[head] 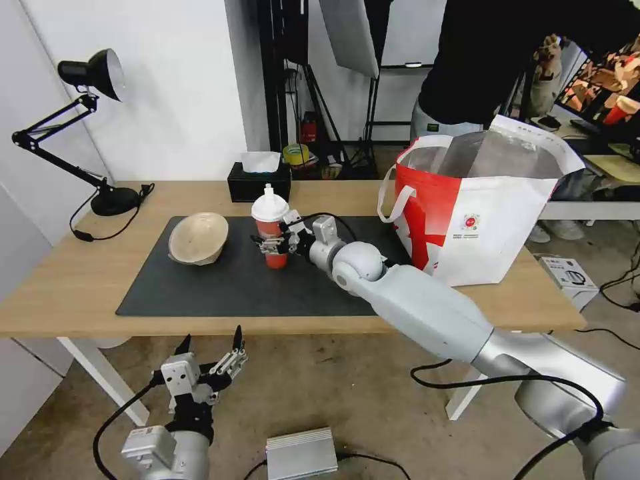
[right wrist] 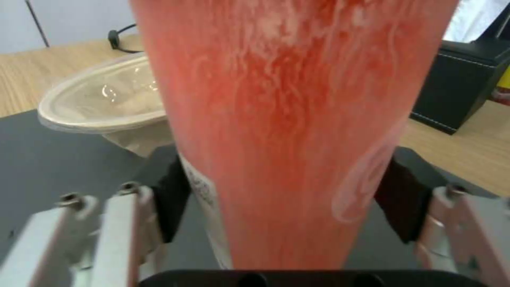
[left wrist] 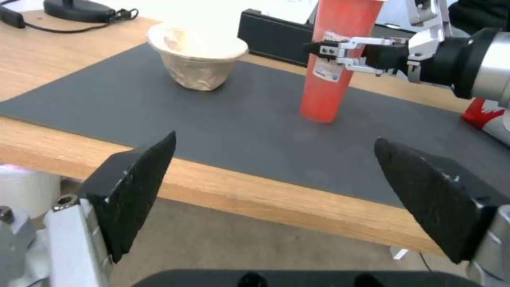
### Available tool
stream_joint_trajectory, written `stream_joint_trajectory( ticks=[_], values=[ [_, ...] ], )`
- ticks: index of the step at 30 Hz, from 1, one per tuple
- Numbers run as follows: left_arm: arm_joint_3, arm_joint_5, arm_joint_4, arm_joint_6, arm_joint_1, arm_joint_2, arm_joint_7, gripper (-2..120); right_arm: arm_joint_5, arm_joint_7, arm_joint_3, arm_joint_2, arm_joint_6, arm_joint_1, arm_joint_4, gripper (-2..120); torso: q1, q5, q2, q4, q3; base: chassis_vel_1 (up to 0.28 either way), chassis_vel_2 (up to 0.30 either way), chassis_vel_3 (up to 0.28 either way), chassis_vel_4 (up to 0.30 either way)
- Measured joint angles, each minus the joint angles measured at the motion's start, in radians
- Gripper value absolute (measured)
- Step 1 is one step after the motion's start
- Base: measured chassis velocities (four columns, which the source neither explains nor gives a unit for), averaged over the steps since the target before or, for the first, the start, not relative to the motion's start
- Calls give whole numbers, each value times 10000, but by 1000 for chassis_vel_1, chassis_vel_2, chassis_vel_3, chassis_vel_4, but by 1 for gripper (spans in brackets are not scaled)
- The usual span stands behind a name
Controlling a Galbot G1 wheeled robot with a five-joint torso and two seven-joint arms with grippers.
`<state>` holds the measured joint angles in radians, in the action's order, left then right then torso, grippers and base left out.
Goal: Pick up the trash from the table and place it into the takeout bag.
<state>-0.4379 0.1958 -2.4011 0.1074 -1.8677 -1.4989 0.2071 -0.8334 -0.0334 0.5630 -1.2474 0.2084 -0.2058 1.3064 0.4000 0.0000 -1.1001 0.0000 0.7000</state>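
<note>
Red drink cup (head: pixel 272 230) is stood upright on the dark grey mat (head: pixel 220 287), frame centre, and is being closed on at mid-height by the right gripper (head: pixel 272 244). Beige pulp bowl (head: pixel 198 238) is seen left of it; takeout bag (head: pixel 480 207) at right. Left gripper (head: pixel 210 347) is held spread open below the table (head: pixel 60 287) edge, lower left.

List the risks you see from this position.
1. The right gripper straddles the tall, narrow red cup at mid-height; an uneven squeeze could tip or crush it.
2. The takeout bag has a soft, leaning rim, so the cup might catch on its edge.
3. The pulp bowl sits tilted near the cup, and a wide swing could knock it.
</note>
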Motion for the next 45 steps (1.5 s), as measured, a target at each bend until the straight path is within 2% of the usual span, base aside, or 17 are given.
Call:
stream_joint_trajectory(
  ticks=[2, 4, 6, 9, 10, 11, 17, 28, 32, 38, 45],
  values=[
    [-9, -6, 1, -7, -3, -1, -1, 100, -15, 5, -3, 63, -1, -17, 92, 59, 0, 0, 0, 0, 0, 0, 0, 0, 0],
    [-10, -9, 0, -8, -8, -19, -1, 100, -20, 7, -6, 102, -2, -25, 128, 56, 0, 0, 0, 0, 0, 0, 0, 0, 0],
    [8, -49, -9, -20, -30, -76, -3, 100, -29, 19, -32, 227, -7, -43, 223, 44, 0, 1, 0, 0, 0, 0, 0, 0, 0],
    [30, -74, -9, -22, -43, -93, -5, 100, -32, 23, -42, 285, -9, -46, 272, 41, 0, 1, 0, 0, 0, 0, 0, 0, 0],
    [40, -89, -9, -24, -47, -103, -6, 100, -37, 24, -46, 345, -11, -49, 321, 36, 0, 0, 0, -1, 0, 0, 0, 0, 0],
    [32, -107, -10, -31, -31, -128, -7, 100, -113, 15, -82, 611, -54, -68, 550, 18, 0, 1, 0, -1, 0, 0, 0, 0, 0],
    [32, -110, -97, -48, -59, -125, -8, 100, -568, 161, -298, 1259, -51, -58, 1357, 4, 0, 2, -1, -1, -1, 0, 0, 0, 0],
    [-4, -108, -255, -70, -155, -20, -7, 100, -979, 417, -656, 2151, 54, -83, 2632, 3, 0, 3, 0, 0, 0, 0, 0, 0, 0],
    [-11, -107, -361, -71, -229, 40, -3, 100, -1496, 770, -1104, 3134, 297, 130, 3893, 3, 0, 2, 0, -1, -1, 0, 0, 0, 0],
    [6, -122, -421, -72, -270, 51, -1, 100, -1872, 1007, -1501, 3949, 515, 284, 4781, 3, 0, 1, 0, -1, -1, 0, 0, 0, 0],
    [23, -255, -493, -104, -388, 71, 1, 100, -2496, 1365, -2891, 5670, 901, -107, 6387, 3, -1, 2, 0, -2, -2, 0, 0, 0, 0]
  ],
)
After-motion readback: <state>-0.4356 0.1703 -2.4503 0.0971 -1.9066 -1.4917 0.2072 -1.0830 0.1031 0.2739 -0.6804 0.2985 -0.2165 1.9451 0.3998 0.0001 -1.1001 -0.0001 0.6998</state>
